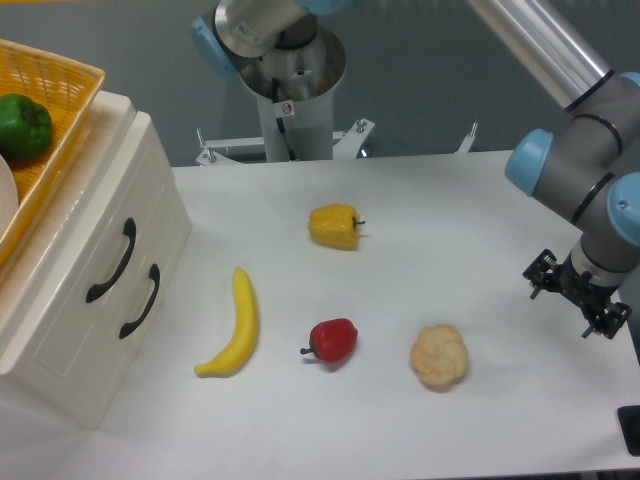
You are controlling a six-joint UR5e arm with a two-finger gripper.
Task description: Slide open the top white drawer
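Top white drawer [95, 235] sits at left of frame in the cream cabinet [60, 350], flush with the cabinet front, shut; its curved black handle [112, 262] runs diagonally across the panelled front; lower drawer [105, 330] just right of it in the picture, also flush, with its own black handle [141, 301]; on the cabinet top, upper left corner, a yellow wicker basket [70, 100] holding a green bell pepper [22, 126], plus a white rounded edge at far left, too cropped to name; white table [480, 230] fills the rest; banana [235, 325] lies nearest the cabinet, lower centre-left, apart from it; red bell pepper [333, 341] just right of the banana; tan piece of bread further right; yellow bell pepper [335, 226] above those, mid-frame; all four apart from each other; robot base column [290, 90] at top centre behind the table; arm comes in from upper right; gripper [578, 291] at far right edge, well apart from the cabinet, over the table's right side, nothing in it; fingers not clearly resolved, cannot tell whether spread or pressed together.
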